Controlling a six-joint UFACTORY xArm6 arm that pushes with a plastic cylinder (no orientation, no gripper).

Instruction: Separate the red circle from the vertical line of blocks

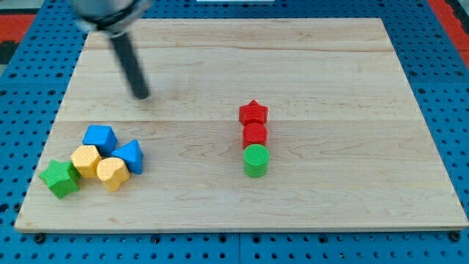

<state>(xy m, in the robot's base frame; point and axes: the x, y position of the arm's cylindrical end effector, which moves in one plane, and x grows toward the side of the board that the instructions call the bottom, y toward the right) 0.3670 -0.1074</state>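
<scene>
Red circle (254,134) sits mid-line, touching red star (253,112) above and green circle (256,159) below, on the wooden surface (330,66). No gripper fitted; my tip (141,95) stands well apart, toward the view's upper left

Blue (100,137), yellow (86,160), green (60,178) blocks clustered lower left.

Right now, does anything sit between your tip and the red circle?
No. My tip is up-left of the red circle with bare board between; the red star and green circle only flank it.
</scene>
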